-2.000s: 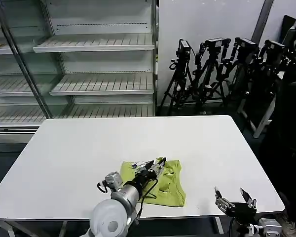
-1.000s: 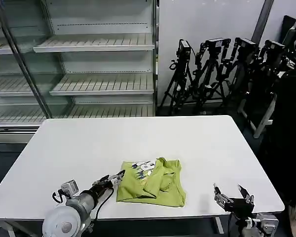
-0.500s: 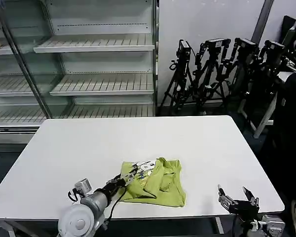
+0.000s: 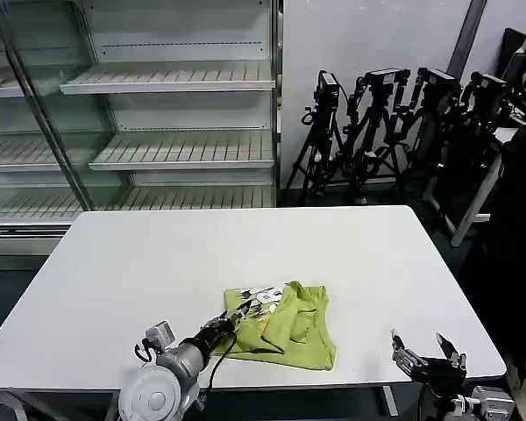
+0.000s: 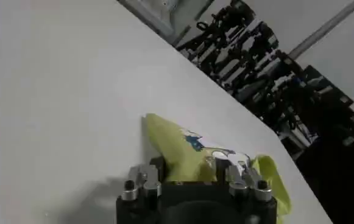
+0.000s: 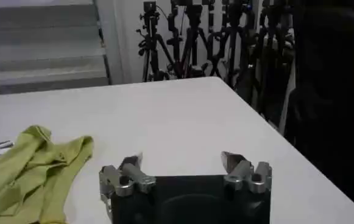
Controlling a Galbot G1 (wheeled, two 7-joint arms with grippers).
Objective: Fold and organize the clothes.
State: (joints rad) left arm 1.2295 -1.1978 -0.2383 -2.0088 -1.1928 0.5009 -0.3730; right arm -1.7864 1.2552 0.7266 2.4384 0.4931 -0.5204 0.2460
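The clothes are one lime yellow-green T-shirt [image 4: 289,329], lying crumpled near the table's front edge with its white print [image 4: 261,296] facing up at the far left corner. My left gripper [image 4: 231,325] is low over the table against the shirt's left edge. In the left wrist view the left gripper [image 5: 196,173] is open, with the shirt's edge [image 5: 173,146] lying between its fingers. My right gripper [image 4: 430,354] hangs open at the table's front right corner, apart from the shirt. The right wrist view has the right gripper [image 6: 181,159] with nothing between its fingers and the shirt [image 6: 30,167] off to one side.
The white table [image 4: 158,254] stretches bare behind and to the left of the shirt. Beyond its far edge stand metal shelves [image 4: 175,83] and a row of black camera tripods [image 4: 386,123].
My left gripper drew back off the shirt to the left, then came in again at its left edge. The shirt has slid slightly right. The right gripper has barely moved.
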